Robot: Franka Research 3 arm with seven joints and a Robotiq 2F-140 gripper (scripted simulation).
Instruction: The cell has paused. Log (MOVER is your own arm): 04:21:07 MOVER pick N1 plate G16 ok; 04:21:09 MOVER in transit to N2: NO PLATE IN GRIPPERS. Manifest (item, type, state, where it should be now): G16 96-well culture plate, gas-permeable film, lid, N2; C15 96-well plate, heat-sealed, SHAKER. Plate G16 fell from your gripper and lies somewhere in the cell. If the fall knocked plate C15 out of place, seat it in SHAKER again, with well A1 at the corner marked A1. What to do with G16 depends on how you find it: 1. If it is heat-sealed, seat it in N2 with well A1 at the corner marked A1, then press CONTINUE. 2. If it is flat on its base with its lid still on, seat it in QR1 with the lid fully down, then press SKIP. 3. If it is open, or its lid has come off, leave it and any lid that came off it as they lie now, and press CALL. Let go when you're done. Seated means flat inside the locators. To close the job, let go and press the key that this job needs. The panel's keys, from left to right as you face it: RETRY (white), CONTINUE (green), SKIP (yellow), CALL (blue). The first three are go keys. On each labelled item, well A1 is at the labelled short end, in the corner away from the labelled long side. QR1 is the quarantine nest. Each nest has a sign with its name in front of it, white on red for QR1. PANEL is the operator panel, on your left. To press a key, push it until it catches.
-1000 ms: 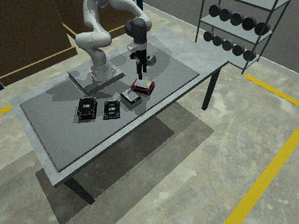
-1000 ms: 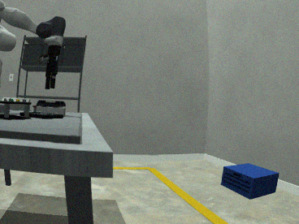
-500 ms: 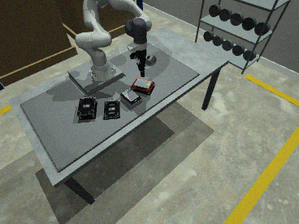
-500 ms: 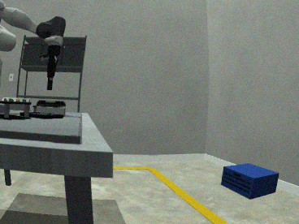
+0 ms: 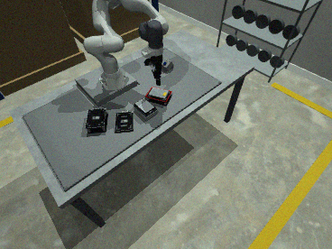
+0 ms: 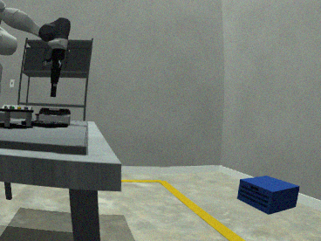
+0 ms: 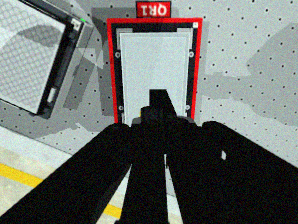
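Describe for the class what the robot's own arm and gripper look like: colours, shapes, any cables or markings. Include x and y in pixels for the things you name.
The arm [image 5: 104, 47] is pale grey-white, with smooth, rounded, tube-like segments and a darker, bulky section near the wrist. The gripper [image 5: 158, 84] [image 6: 53, 96] is black, with slim, angular jaws. I can't make out any cables or lettering.

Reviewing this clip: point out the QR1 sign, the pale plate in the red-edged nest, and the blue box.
QR1 sign [image 7: 153, 9]: wrist view, middle of its red face.
Pale plate [image 5: 157, 92] [image 7: 155, 65]: top and wrist views, its upper face.
Blue box [image 6: 269, 183]: exterior view, its top.
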